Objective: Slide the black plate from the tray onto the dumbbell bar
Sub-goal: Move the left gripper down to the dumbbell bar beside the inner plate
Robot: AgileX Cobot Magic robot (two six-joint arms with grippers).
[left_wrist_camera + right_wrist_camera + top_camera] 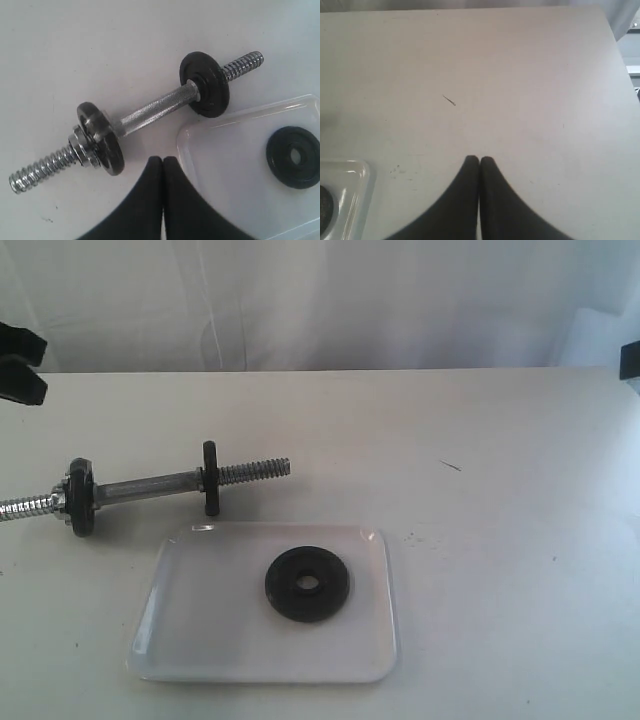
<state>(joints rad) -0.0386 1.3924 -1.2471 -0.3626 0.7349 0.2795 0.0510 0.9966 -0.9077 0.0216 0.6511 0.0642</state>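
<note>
- Left hand (162, 160): fingers pressed tip to tip, holding nothing, above the table (500, 540).
- Tray (240, 150): white, glossy; its nearest corner sits just past the left hand's fingertips.
- Black plate (293, 156): flat inside the tray, beyond that corner, clear of the left hand.
- Dumbbell bar (155, 105): on the table ahead of the left fingertips, just beside the tray rim, apart from the black plate; carries two mounted discs (205, 84), threaded end bare.
- Right hand (479, 160): fingers closed together, empty, over bare table; tray corner well off to its side, black plate farther still.
</note>
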